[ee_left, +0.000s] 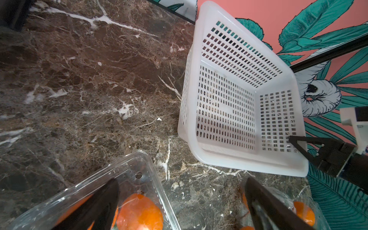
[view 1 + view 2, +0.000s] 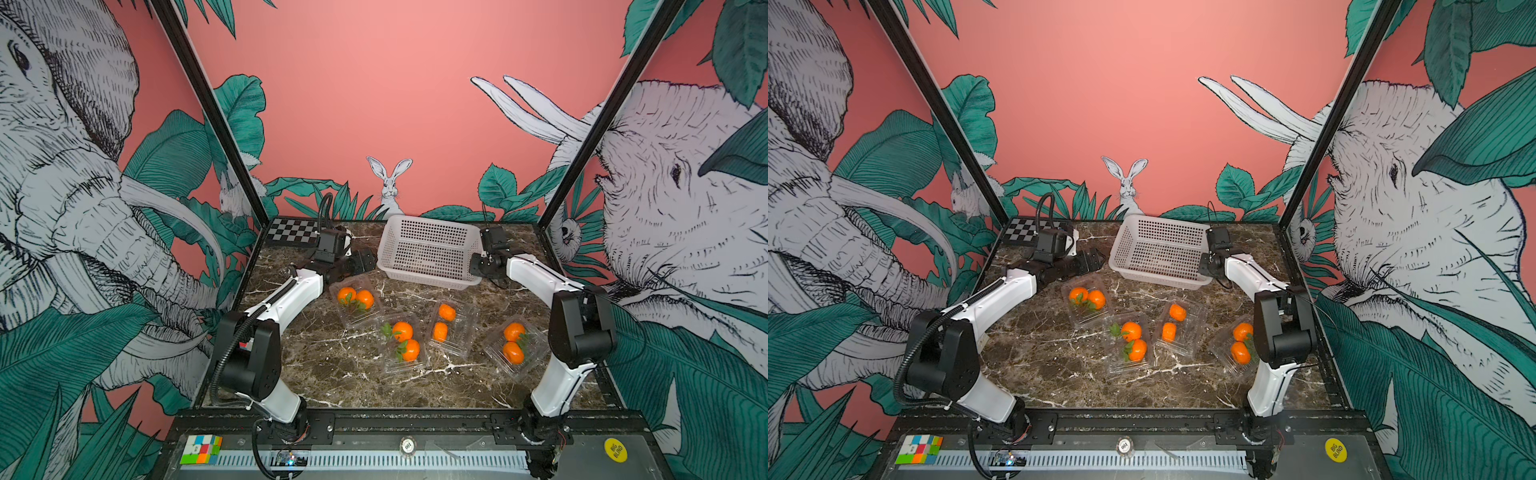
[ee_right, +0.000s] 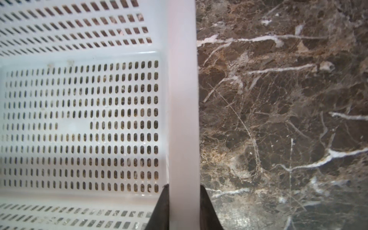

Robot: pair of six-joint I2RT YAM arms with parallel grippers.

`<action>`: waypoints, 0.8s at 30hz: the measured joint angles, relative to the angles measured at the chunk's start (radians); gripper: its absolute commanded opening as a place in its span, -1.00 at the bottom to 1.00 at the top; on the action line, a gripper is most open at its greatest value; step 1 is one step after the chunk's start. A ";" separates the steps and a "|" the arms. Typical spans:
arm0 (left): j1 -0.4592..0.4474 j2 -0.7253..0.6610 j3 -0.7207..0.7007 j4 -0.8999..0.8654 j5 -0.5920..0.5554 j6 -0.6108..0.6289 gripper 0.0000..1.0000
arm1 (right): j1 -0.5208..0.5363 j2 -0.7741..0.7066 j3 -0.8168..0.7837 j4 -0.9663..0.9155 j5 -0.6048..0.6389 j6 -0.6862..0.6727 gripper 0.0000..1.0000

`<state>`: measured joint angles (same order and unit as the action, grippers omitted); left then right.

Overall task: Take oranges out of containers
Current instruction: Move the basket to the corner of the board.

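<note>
Far left, left gripper (image 2: 365,262): jaws wide apart and holding nothing; it hangs just above the back edge of the first container.
First container (image 2: 353,321): clear box flat on the marble table (image 2: 311,357), two leafy oranges (image 2: 365,299) side by side inside.
Second container (image 2: 405,366): nearer you, two oranges inside, one behind the other.
White basket (image 3: 183,99): at the back, right of centre, with nothing in it.
Third container (image 2: 462,337): just right of the second, two oranges inside, slightly apart.
Right gripper (image 3: 183,187): closed on the basket's right-hand rim, one finger inside the wall and one outside.
Fourth container (image 2: 530,362): beside your right arm's elbow, two oranges inside.
Lids: they look shut, though glare on the clear plastic leaves you unsure.
Step in hand: by my reading you are placing the basket; no orange is out yet.
Next move: likely draw the basket toward the boxes. Then bring the left jaws down on the first container's lid edge, bracing the box so it cannot skid.
</note>
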<state>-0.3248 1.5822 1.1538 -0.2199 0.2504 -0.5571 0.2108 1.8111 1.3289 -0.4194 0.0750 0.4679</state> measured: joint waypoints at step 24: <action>-0.118 0.048 0.168 -0.014 0.024 -0.014 0.99 | -0.307 -0.218 -0.149 -0.098 0.239 0.586 -1.00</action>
<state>-0.4431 1.6306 1.3216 -0.2344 0.2749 -0.5716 -0.0963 1.5932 1.1801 -0.5175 0.3138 1.0538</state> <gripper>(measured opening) 0.994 0.162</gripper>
